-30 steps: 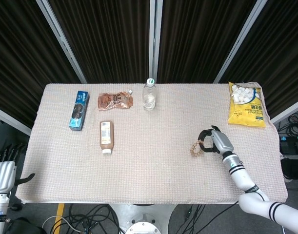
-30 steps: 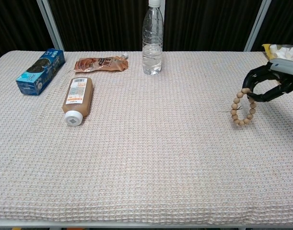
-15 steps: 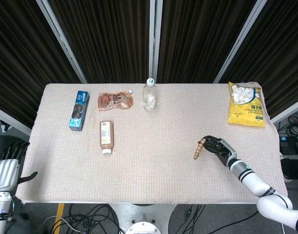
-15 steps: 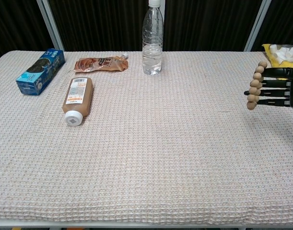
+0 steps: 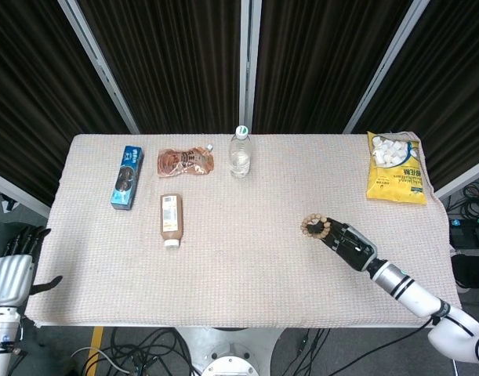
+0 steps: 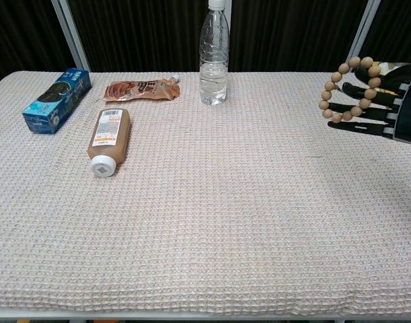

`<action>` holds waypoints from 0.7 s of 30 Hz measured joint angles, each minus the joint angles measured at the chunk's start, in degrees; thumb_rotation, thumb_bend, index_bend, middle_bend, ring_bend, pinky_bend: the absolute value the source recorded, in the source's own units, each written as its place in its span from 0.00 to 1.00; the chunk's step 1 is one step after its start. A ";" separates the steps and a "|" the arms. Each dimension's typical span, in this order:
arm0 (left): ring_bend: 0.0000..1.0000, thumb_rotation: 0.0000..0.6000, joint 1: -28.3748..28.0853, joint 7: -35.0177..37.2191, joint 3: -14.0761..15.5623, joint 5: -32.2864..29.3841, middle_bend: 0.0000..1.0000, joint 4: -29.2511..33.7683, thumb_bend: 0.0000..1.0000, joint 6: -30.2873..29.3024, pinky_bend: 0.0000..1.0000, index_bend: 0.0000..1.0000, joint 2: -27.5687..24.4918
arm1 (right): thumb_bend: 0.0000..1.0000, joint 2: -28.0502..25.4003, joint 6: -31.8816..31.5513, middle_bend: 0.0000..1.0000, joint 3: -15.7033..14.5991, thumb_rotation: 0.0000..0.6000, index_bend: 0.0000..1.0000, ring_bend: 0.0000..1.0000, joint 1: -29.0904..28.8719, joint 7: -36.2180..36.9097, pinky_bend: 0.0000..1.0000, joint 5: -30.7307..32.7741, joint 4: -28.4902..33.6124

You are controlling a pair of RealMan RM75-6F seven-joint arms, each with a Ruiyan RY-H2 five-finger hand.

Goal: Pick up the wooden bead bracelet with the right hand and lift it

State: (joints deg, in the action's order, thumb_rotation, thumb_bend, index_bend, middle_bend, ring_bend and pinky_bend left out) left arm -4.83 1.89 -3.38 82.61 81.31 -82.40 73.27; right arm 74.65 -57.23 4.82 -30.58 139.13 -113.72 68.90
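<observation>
Bracelet [image 6: 350, 89]: off the counter [image 6: 212, 202], looped over the outstretched fingers [image 6: 366, 111] of the right hand [image 5: 350, 243], hung rather than clamped; risk, as judged: slipping off the fingertips if the hand tips downward; left hand [image 5: 12, 270] empty, fingers apart.

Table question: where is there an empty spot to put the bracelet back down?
The cloth is bare across the whole front and middle, from the brown bottle over to the right hand holding the bracelet. It is crowded along the back left: blue box, pouch, water bottle.
</observation>
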 measured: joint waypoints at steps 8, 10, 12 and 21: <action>0.00 1.00 -0.20 -0.65 0.09 -0.02 0.10 0.69 0.00 0.11 0.12 0.14 -0.24 | 0.60 9.75 -18.11 0.37 -8.61 0.67 0.27 0.06 -4.49 1.99 0.00 -2.09 -15.49; 0.00 1.00 -0.17 -0.70 0.12 -0.08 0.10 0.76 0.00 0.07 0.12 0.14 -0.26 | 0.52 10.67 -18.64 0.37 -9.23 0.60 0.27 0.06 -5.07 0.09 0.00 -1.42 -16.08; 0.00 1.00 -0.12 -0.61 0.16 -0.17 0.10 0.77 0.00 0.07 0.12 0.14 -0.24 | 0.49 11.16 -18.74 0.38 -9.51 0.52 0.27 0.07 -5.40 -2.06 0.00 -0.58 -16.08; 0.00 1.00 0.20 -0.03 0.39 -0.40 0.10 0.40 0.00 -0.07 0.12 0.14 -0.05 | 0.16 11.98 -18.70 0.46 -10.31 0.30 0.38 0.12 -6.36 -10.51 0.00 6.12 -11.14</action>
State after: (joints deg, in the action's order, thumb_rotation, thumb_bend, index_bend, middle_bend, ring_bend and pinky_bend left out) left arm -4.63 1.86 -2.98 82.20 81.71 -82.47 73.23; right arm 86.63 -75.93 -5.50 -36.93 128.62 -107.60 57.77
